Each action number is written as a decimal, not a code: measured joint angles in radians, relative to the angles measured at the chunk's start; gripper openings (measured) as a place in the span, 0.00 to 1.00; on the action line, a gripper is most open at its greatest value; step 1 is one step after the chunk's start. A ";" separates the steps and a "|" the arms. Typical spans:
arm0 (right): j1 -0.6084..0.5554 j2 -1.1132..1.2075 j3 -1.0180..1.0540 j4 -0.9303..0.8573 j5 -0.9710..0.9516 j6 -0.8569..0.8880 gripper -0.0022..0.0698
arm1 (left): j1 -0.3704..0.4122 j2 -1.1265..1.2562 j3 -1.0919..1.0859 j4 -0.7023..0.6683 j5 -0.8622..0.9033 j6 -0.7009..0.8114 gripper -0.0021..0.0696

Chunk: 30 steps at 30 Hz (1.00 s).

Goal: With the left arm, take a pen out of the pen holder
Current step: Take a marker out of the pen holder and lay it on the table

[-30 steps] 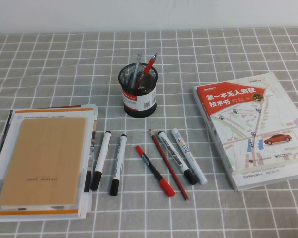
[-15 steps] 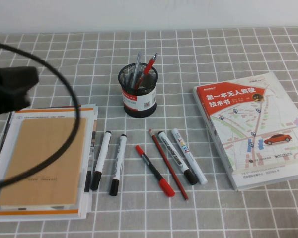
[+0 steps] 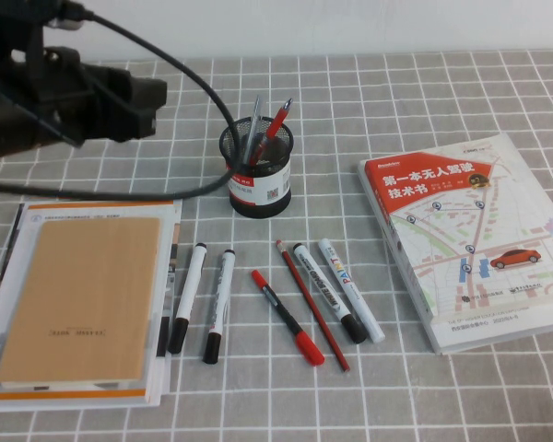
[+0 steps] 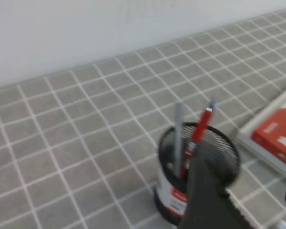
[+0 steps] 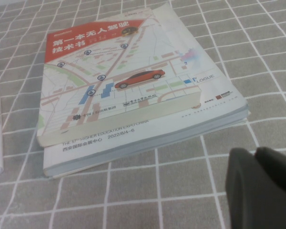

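Observation:
A black mesh pen holder [image 3: 258,184] with a red-and-white label stands at the middle of the table. In it lean a red pen [image 3: 277,122] and a grey pen [image 3: 252,124]. My left gripper [image 3: 155,99] hovers above the table to the left of the holder, pointing at it. In the left wrist view the holder [image 4: 174,195], red pen [image 4: 200,130] and grey pen [image 4: 178,126] lie just ahead of the open left gripper [image 4: 248,171], which holds nothing. My right gripper [image 5: 260,160] is shut, low over the table near the book.
Several loose markers and pens, among them a red pen [image 3: 288,318] and a white marker [image 3: 350,290], lie in front of the holder. A map-covered book [image 3: 470,235] lies at the right. A stack of notebooks [image 3: 83,299] lies at the left, under the left arm's cable.
The left arm has come in from the left, risen and reached toward the pen holder. Its jaws have opened.

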 joint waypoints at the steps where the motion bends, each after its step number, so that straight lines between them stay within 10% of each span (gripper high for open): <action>1: 0.000 0.000 0.000 0.000 0.000 0.000 0.01 | 0.000 0.023 -0.018 -0.002 -0.018 0.007 0.47; 22: 0.000 0.000 0.000 0.000 0.000 0.000 0.01 | 0.000 0.253 -0.178 -0.065 -0.057 0.081 0.48; 30: 0.000 0.000 0.000 0.000 0.000 0.000 0.01 | 0.010 0.279 -0.188 -0.514 -0.039 0.421 0.48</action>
